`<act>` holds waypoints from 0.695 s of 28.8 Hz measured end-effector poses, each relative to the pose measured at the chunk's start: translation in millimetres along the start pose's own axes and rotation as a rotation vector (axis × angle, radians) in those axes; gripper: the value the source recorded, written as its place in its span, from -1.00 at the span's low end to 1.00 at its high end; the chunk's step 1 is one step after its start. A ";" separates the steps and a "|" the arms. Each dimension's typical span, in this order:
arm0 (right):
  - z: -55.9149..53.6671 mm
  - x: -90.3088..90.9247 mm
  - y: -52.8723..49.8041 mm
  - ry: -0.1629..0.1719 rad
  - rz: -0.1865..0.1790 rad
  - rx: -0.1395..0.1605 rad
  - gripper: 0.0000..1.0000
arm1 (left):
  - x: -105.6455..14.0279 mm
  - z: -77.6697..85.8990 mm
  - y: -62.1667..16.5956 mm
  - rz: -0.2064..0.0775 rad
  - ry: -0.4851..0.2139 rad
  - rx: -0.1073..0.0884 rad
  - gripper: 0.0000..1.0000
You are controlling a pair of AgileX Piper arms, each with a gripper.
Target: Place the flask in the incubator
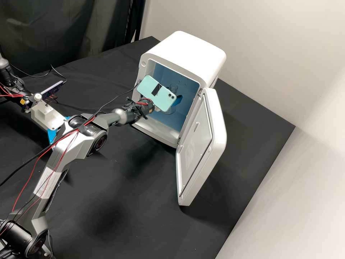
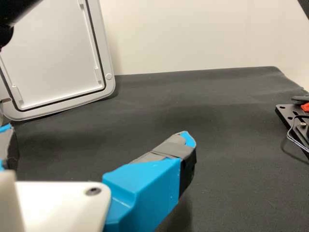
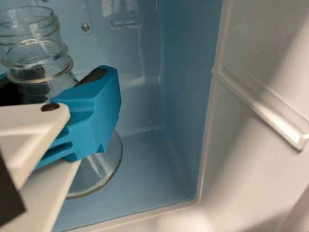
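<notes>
Flask: the clear glass flask [image 3: 36, 58] stands upright inside the incubator [image 1: 187, 54], above the blue chamber floor [image 3: 145, 169]. You cannot tell whether its base touches that floor yet.
Right gripper: the right gripper [image 3: 53, 84] is inside the chamber, its blue fingers [image 3: 89, 113] pinching the flask just below the threaded neck.
Left gripper: the left gripper [image 2: 96, 145] sits low over the counter [image 1: 125, 187], well to the left of the incubator, with its fingers spread and holding nothing.
Door: the door [image 1: 201, 144] hangs wide open on the right, apart from the arm.
Step in hand: you appear to be setting the flask down, and the task looks nearly done.
How to do it well: lower straight until the base sits flat, then spread the fingers only slightly so they don't knock the neck. Back out level through the opening, minding the chamber wall and the door frame.
Risk: letting go with the base raised or tilted could tip the glass.
</notes>
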 end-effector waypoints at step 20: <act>18.2 6.3 -18.7 -0.049 -0.040 -0.012 -1.00 | 0.0 0.0 0.0 0.000 0.000 0.000 1.00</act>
